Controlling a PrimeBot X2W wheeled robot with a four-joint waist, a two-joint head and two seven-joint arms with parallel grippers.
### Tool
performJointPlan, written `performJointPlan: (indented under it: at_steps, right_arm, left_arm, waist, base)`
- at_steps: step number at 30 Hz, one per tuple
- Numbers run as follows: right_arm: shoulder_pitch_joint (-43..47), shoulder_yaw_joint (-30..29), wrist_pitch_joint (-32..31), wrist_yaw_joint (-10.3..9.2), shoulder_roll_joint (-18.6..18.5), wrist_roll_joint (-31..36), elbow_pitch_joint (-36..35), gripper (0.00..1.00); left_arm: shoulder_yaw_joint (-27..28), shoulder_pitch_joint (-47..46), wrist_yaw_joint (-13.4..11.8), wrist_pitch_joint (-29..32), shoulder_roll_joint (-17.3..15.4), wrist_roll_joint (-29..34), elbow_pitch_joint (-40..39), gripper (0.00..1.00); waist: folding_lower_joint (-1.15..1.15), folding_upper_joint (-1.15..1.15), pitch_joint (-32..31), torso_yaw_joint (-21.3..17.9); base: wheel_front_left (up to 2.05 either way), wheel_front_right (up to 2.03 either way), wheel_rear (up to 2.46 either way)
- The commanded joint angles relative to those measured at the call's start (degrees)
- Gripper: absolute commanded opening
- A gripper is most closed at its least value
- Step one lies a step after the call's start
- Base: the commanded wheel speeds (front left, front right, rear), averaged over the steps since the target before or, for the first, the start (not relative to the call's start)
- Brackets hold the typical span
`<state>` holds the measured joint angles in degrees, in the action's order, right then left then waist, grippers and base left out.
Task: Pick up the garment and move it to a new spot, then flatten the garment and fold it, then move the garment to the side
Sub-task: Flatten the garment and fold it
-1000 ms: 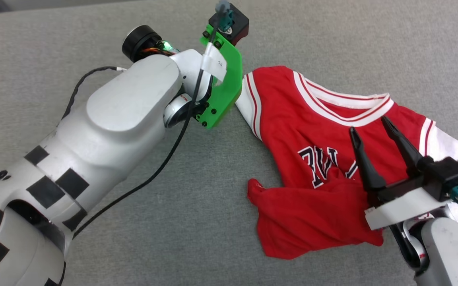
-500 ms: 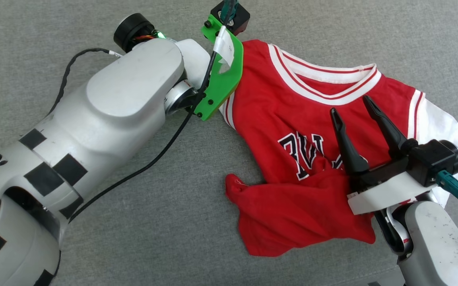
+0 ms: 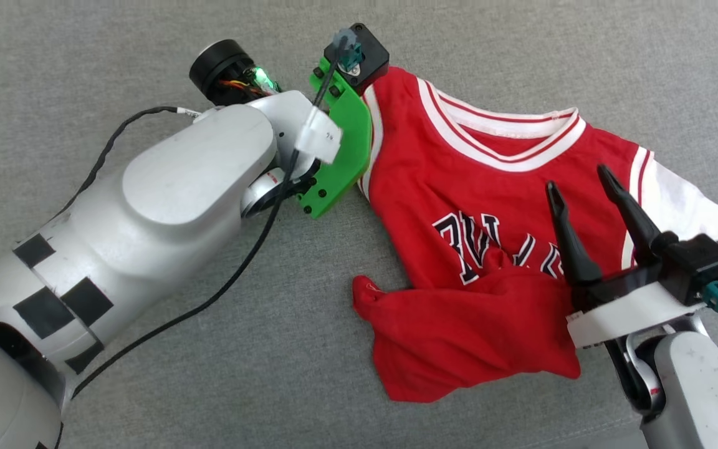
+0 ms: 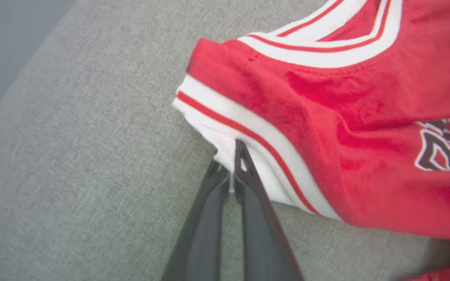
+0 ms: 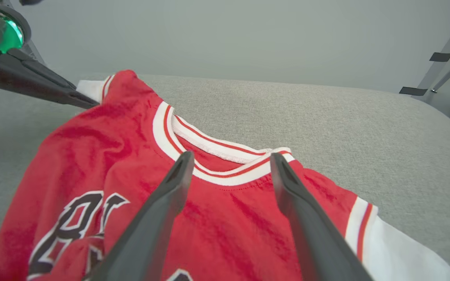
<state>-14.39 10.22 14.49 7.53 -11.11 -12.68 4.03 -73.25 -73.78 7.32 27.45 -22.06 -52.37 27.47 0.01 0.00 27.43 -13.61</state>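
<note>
Since a second ago the left gripper [image 4: 229, 164] has been closed, and the white sleeve edge of the garment [image 3: 459, 206] is now pinched between its tips. A grey woven surface [image 3: 209, 374] is seen beneath everything, backed by a plain pale wall [image 5: 209, 35]. The garment is spread on this surface, collar away from the robot, with its red hem bunched up over the black, white-outlined lettering. The right gripper [image 3: 574, 181] is held wide apart over the chest, with nothing gripped.
</note>
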Motion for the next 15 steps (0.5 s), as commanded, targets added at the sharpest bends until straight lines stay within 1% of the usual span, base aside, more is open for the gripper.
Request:
performJointPlan:
  at_steps: [1,4,7,9,11,15]
  right_arm:
    - [1.4,-0.6,0.5,-0.04,-0.2,0.2,0.2,1.00]
    - [3.8,-2.0,0.5,-0.04,-0.5,0.3,0.4,1.00]
    - [5.7,-3.0,0.5,-0.04,-0.6,0.4,0.5,1.00]
    - [6.8,-3.4,0.5,-0.04,-0.7,0.5,0.5,1.00]
    - [7.6,-3.8,0.5,-0.04,-0.7,0.6,0.5,1.00]
    - [9.0,-4.6,0.5,-0.04,-0.6,0.8,0.5,1.00]
  left_arm:
    - [0.0,1.0,0.2,-2.6,-1.2,-0.1,-0.4,0.00]
    - [0.3,2.4,0.2,-7.8,-4.3,-0.5,-1.5,0.00]
    - [0.7,4.3,0.1,-10.8,-7.6,-0.7,-2.4,0.00]
    - [1.1,6.0,-0.4,-12.0,-10.0,-1.1,-3.4,0.00]
    - [1.7,7.7,-1.4,-12.9,-12.6,-1.8,-4.7,0.00]
    - [2.8,11.3,-4.5,-13.6,-18.8,-3.2,-7.8,0.00]
  waist:
    - [-0.01,0.00,-5.5,4.6]
    - [-0.01,0.00,-8.3,7.0]
    - [-0.01,0.00,-10.4,9.1]
    - [-0.01,0.00,-11.6,10.3]
    - [-0.01,0.00,-12.5,11.4]
    - [-0.01,0.00,-13.7,12.9]
  base:
    - [0.00,0.00,0.00]
    - [0.00,0.00,0.00]
    - [0.00,0.00,0.00]
    - [0.00,0.00,0.00]
    - [0.00,0.00,0.00]
    - [0.00,0.00,0.00]
